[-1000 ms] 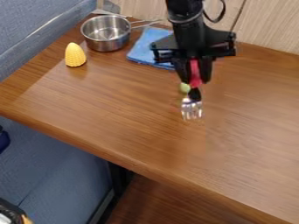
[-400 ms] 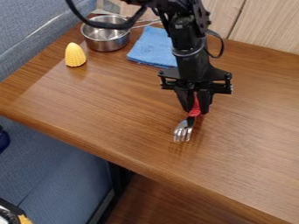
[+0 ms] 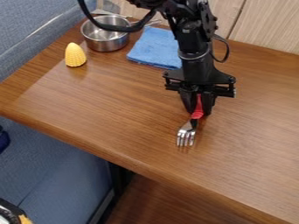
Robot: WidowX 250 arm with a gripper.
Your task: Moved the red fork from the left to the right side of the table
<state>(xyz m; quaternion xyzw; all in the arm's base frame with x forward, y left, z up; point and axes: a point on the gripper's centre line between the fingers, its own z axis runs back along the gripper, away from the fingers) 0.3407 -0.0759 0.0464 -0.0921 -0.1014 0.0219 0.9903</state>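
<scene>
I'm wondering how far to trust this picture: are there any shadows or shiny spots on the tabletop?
Camera view: faint dark reflection under the fork; pale sheen on the tabletop; bright glints inside the metal pot.

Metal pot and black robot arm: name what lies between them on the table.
A blue cloth lies between the pot and the arm, as the camera view shows.

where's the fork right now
In the camera view, the fork is right of the image's centre, its red handle between the fingers of the gripper, below and right of the blue cloth.
</scene>
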